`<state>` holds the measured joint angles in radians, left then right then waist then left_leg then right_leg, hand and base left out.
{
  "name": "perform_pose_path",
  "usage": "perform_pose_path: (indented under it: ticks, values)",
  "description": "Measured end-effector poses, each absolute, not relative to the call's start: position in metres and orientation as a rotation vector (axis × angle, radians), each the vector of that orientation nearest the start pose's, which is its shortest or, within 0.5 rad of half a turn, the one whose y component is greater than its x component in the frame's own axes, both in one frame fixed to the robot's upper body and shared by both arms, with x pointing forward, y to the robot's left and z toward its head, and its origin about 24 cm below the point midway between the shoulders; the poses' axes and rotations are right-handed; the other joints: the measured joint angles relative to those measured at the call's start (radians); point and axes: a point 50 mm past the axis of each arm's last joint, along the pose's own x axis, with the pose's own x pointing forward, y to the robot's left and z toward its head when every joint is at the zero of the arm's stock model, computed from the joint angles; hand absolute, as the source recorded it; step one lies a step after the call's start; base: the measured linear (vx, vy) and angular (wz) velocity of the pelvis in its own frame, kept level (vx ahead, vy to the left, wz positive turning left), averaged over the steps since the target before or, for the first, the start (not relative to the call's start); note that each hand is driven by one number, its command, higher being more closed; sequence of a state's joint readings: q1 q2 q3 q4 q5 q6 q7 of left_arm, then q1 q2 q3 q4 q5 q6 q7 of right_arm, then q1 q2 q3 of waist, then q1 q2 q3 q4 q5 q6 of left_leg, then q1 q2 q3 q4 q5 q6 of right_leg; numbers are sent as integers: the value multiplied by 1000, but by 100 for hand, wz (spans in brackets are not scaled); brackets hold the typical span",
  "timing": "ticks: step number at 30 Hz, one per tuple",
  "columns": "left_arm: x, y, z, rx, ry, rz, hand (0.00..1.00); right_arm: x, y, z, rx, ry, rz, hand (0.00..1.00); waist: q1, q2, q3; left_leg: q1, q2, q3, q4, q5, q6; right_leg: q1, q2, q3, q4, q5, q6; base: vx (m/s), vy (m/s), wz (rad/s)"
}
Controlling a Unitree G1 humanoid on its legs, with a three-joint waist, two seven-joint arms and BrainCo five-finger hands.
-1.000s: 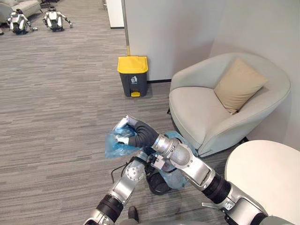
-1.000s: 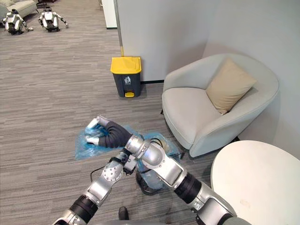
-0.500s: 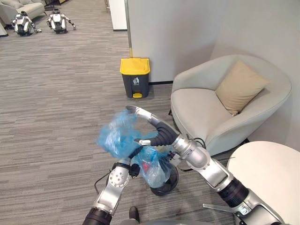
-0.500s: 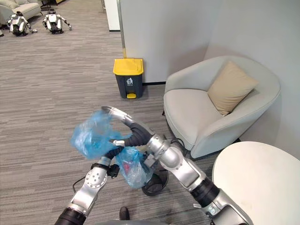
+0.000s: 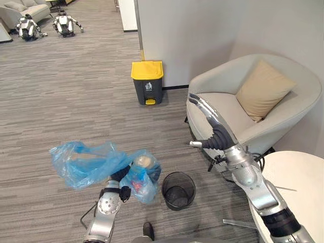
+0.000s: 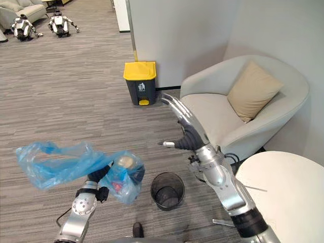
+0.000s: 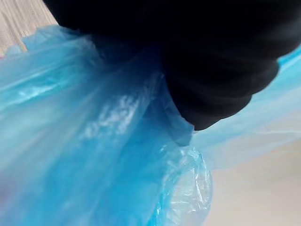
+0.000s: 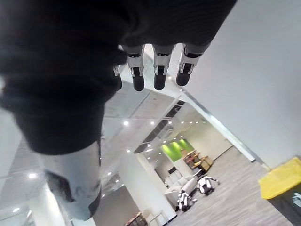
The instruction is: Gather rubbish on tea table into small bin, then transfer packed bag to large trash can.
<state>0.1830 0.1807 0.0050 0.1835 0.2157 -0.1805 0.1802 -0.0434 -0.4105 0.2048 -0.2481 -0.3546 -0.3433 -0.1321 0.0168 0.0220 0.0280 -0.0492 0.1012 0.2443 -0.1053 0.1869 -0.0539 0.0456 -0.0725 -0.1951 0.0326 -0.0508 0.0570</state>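
Bag [image 5: 88, 164] of rubbish hangs off the floor from the left hand [image 5: 117, 176], whose grasp I cannot tell because the plastic hides it. It seems bound for the yellow-lidded can [image 5: 148, 82] at the wall, being already out of the bin [image 5: 178, 201], which stands empty just beside it. The right hand [image 5: 208, 124] is raised with fingers straight and released, probably to stay clear.

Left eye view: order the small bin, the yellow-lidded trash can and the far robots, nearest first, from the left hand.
1. small bin, right of left hand
2. yellow-lidded trash can, by the wall
3. far robots, upper left
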Motion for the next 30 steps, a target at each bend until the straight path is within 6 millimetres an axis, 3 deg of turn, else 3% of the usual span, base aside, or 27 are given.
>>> perform_pose_path:
  ticks: [4,10,18,24,30]
  values:
    - [192,213,-39,433,272,164,100,233,-157,90,-612,-447,180,0,-1,2,0,-6,4,-8,0,-4,-5,0,-6,-6,-2,0,0,25,1,6]
    - [157,227,-80,483,511,149,100,217,-174,7,-568,-29,197,0,-2,4,1,-13,2,-28,0,-17,-13,2,-7,-25,-1,-18,7,33,-4,8]
    - [117,242,-115,502,748,144,100,185,-187,-68,-560,360,229,0,-1,-4,8,-3,-11,-34,0,-26,-16,15,-13,-33,1,-30,10,65,-11,3]
    - [100,246,-125,410,832,207,100,159,-201,-103,-513,593,164,0,-1,-9,19,15,-15,-47,0,-34,-21,40,-16,-49,2,-48,8,60,-13,7]
    - [90,240,-134,358,897,201,100,138,-215,-124,-405,762,54,0,-2,-12,45,49,-16,-49,0,-42,-25,72,-16,-52,8,-67,8,22,-11,1]
